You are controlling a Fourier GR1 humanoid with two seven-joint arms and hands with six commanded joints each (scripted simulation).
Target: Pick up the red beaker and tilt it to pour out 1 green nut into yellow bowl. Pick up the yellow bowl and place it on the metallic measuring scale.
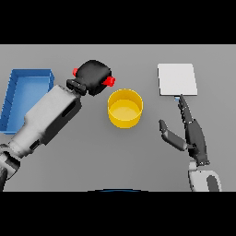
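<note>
My left hand (93, 76) has its fingers wrapped round the red beaker (109, 81) — just beside the yellow bowl (125, 108) rim. Right hand (194, 136) fingers straight, tips near the scale (177, 79) edge; open grey counter (92, 152) between.

My left arm (46, 117) is a blocky shell, white to pale grey, with dark recessed slots and a black wrist collar. Both my left hand (94, 76) and right hand (193, 133) are dark, near black; the right forearm (205, 180) is white with grey panels.
</note>
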